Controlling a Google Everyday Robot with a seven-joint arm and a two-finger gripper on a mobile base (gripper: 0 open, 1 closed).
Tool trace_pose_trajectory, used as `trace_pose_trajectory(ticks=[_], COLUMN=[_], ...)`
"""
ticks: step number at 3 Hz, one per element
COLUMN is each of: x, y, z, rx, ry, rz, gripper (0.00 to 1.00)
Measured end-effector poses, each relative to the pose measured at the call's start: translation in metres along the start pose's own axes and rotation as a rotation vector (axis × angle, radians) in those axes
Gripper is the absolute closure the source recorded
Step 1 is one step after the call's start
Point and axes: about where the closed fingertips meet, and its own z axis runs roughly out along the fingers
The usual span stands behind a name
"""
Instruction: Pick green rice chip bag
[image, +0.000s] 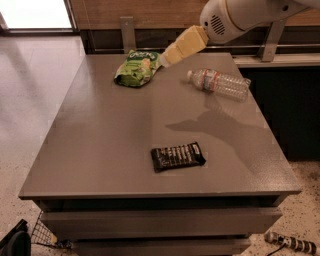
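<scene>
The green rice chip bag (135, 70) lies flat near the far edge of the grey table (105, 135), left of centre. My gripper (167, 59) comes in from the upper right on a white arm (235, 17). It hangs well above the table with its tip beside the bag's right end only in the picture. It does not touch the bag. It holds nothing that I can see.
A clear plastic water bottle (220, 82) lies on its side at the far right of the table. A black candy bar wrapper (177, 156) lies near the front, right of centre. A wooden wall and a metal rail (127, 30) stand behind the table.
</scene>
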Motion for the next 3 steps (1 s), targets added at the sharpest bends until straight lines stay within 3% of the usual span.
trace_pose_trajectory(ticks=[1,2,3], x=[-0.007,-0.007,-0.009], y=[-0.001,-0.001,-0.01], z=[0.002,0.002,0.014], rx=[0.011,0.011,0.03], ry=[-0.017,-0.017,0.013], rz=[0.059,0.059,0.096], gripper=[0.0,0.0,0.0])
